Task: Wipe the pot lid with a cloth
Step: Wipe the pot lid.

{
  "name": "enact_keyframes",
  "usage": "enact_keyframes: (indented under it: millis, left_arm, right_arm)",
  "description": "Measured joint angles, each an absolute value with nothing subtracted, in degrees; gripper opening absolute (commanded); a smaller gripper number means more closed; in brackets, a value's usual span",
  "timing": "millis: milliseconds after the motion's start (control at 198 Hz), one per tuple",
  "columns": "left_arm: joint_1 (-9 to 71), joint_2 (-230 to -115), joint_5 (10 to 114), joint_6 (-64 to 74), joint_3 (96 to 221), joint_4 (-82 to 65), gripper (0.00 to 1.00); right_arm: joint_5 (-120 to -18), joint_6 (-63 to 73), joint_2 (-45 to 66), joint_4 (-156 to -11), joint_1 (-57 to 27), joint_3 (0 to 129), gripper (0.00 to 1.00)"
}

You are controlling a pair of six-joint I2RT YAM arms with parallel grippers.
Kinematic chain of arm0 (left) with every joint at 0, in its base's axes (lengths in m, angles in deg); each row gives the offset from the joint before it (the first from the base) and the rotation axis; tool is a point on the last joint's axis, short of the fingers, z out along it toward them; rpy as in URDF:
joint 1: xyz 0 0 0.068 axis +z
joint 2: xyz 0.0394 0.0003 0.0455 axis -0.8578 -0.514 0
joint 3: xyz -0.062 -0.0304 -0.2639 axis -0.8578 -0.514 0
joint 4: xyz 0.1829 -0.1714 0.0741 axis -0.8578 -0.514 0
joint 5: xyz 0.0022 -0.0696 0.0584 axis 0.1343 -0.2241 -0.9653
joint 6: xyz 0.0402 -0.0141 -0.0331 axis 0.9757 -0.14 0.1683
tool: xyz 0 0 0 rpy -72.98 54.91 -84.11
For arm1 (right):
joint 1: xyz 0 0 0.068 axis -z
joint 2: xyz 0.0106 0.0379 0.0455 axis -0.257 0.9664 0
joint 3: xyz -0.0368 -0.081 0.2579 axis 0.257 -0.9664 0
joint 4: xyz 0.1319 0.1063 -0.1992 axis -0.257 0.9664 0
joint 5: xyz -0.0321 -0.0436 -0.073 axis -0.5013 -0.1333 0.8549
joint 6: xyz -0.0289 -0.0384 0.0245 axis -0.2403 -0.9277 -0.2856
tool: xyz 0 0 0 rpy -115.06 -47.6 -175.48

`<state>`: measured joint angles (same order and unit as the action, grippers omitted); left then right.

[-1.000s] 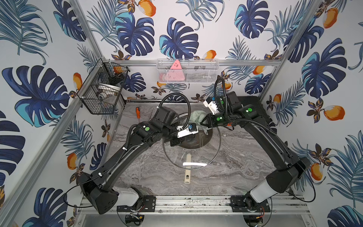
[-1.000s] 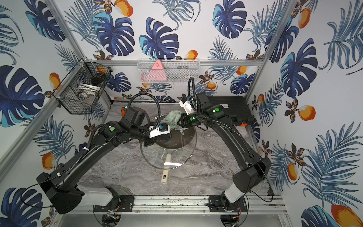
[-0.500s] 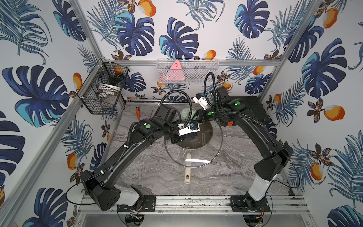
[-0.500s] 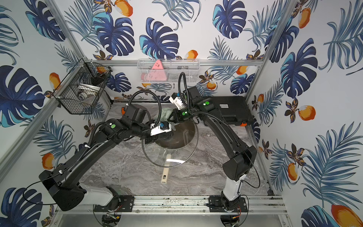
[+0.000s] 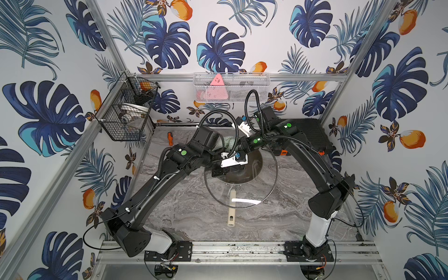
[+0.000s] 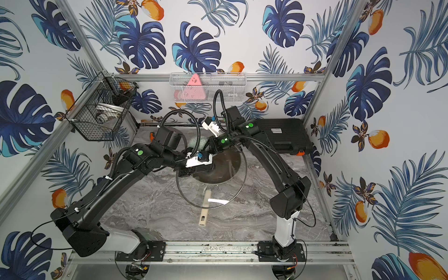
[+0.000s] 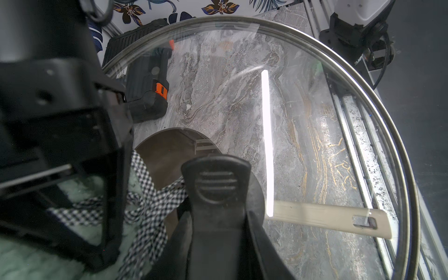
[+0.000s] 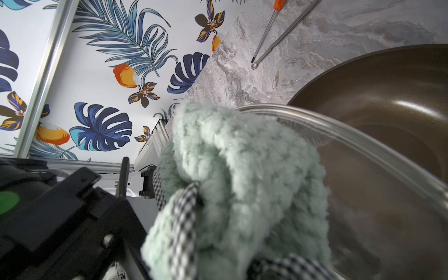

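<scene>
Hovering above pan [image 8: 392, 92], pot lid [image 5: 257, 191] handle-side up, cloth [image 5: 228, 142] at far rim

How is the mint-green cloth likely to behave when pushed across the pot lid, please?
Probably floppy: the cloth hangs in bunched folds. Likely light, and its fluffy pile should drag rather than slip on the pot lid.
</scene>
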<state>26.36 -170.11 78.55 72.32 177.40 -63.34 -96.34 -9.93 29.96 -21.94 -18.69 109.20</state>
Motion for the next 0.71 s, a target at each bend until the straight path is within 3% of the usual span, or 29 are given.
enact_keyframes:
  millis: [509, 706]
  left_arm:
    - [26.4, -169.5, 79.8, 73.1, 177.3, -65.3, 0.0]
    - [26.4, -168.5, 79.8, 73.1, 176.0, -65.0, 0.0]
  right_arm:
    - [-98.9, -11.6, 32.0, -19.8, -20.3, 111.1, 0.0]
    - [-95.0, -10.9, 32.3, -19.4, -20.6, 111.7, 0.0]
